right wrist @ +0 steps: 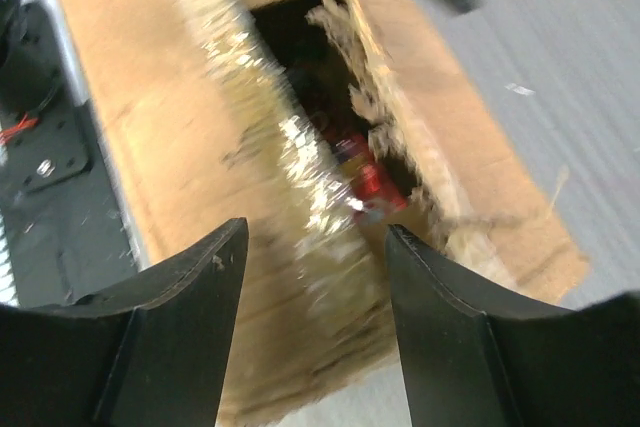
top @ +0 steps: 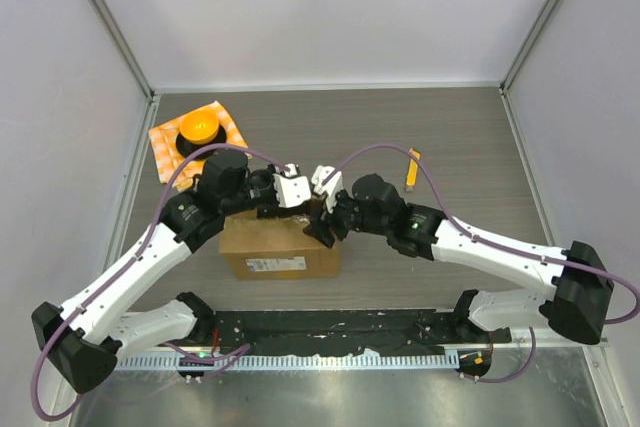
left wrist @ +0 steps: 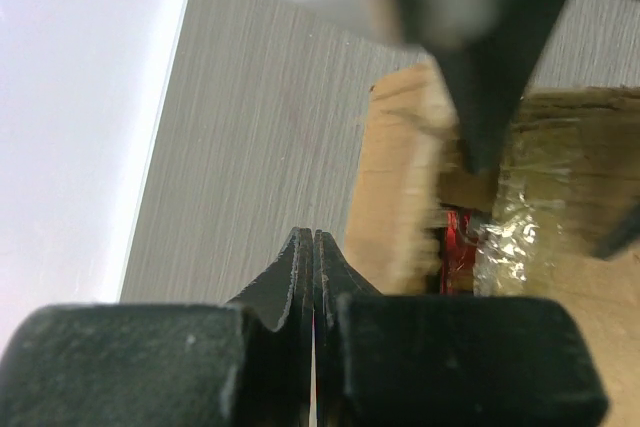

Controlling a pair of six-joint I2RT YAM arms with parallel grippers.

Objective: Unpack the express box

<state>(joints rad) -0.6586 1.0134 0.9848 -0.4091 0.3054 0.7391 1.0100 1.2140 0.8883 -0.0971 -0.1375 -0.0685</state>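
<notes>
Two grippers close together above a brown corrugated cardboard express box (top: 255,247), near the table's (top: 470,117) near edge, left of centre, just beyond a black rail (top: 330,327) along that edge. White printed label (top: 277,264) on the box's near face.

Left gripper (left wrist: 313,239) clenched, fingers pressed flat together with nothing between, tips over bare grey table just beside a box edge; contact with the cardboard not clear. Right gripper (right wrist: 315,229) released, fingers partly open, hovering over the torn top seam, holding nothing.

Around: orange checkered cloth (top: 163,142) with a round orange object on a black base (top: 200,129) toward the far left corner, well apart from the box. Small yellow-orange stick-shaped tool (top: 412,169) lying right of centre, beyond the right arm. Box top in the overhead view partly covered by both wrists, seam partly hidden.

Seen clearly only from the wrists: crinkled clear tape (right wrist: 300,162) along the seam, ragged cardboard at the gap's edges, a dark opening, something red (right wrist: 368,179) inside, too blurred to name. From the left wrist, the same red beside the tape, plus a dark blurred finger (left wrist: 490,97) of the right gripper pointing down at the seam. Seen only from overhead: label, tool, the box's place on the table.
</notes>
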